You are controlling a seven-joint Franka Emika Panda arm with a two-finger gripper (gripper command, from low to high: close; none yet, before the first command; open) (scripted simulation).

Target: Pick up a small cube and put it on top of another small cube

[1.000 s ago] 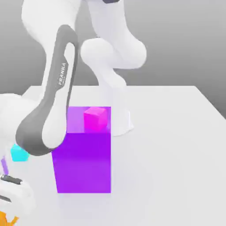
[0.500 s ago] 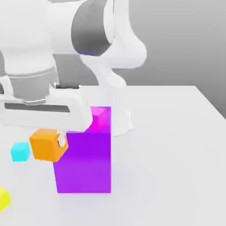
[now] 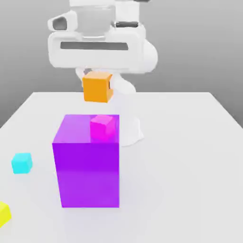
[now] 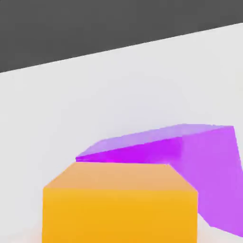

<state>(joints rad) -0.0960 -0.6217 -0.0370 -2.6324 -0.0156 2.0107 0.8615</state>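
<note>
The small orange cube (image 3: pixel 97 87) hangs in the air, held under the white hand by my gripper (image 3: pixel 98 81), which is shut on it. It is well above the big purple cube (image 3: pixel 87 160) and slightly toward the exterior view's left of the small magenta-pink cube (image 3: pixel 103 127), which rests on the purple cube's top at its front right corner. In the hand view the orange cube (image 4: pixel 119 204) looms close, with the purple cube (image 4: pixel 190 163) behind it on the white table.
A cyan small cube (image 3: pixel 22 163) lies on the white table (image 3: pixel 190 156) at the exterior view's left. A yellow small cube (image 3: pixel 4 213) sits at the lower left edge. The arm's white base (image 3: pixel 129 124) stands behind the purple cube.
The hand has risen from the lower left to high above the purple cube, carrying the orange cube up and to the right. The other cubes have not moved.
</note>
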